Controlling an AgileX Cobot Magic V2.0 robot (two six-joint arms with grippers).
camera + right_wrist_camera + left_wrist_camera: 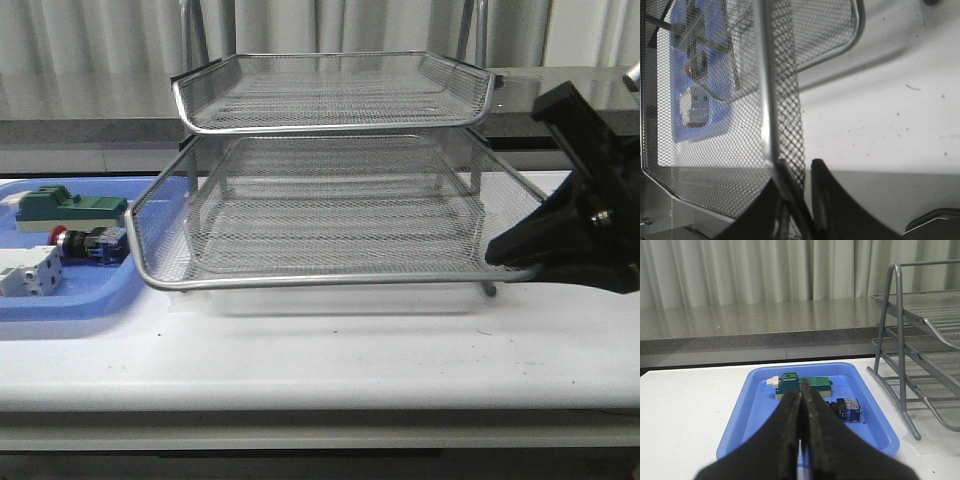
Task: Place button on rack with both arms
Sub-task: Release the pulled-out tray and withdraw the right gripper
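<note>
We saw the rack [335, 180] standing on the white table [330, 350], its 2 mesh tiers stacked 1 above the other; just beside it, on the left-arm side, lay a flat blue tray [70, 300]. The button [88, 243] lay on its side in that tray, red cap pointing away from the rack, between a green block [65, 208] behind it and a white-grey terminal block [28, 272] in front of it; in the left wrist view it was partly hidden behind the fingers, with only its dark body and blue rear [847, 409] showing. The left gripper [801, 440] hung above the near end of the tray, its 2 fingers pressed together with nothing between them. The right gripper [799, 187] was at the rack's right front corner; its fingers were closed on the wire rim of a mesh tier [775, 100], the mesh wall passing between them.
</note>
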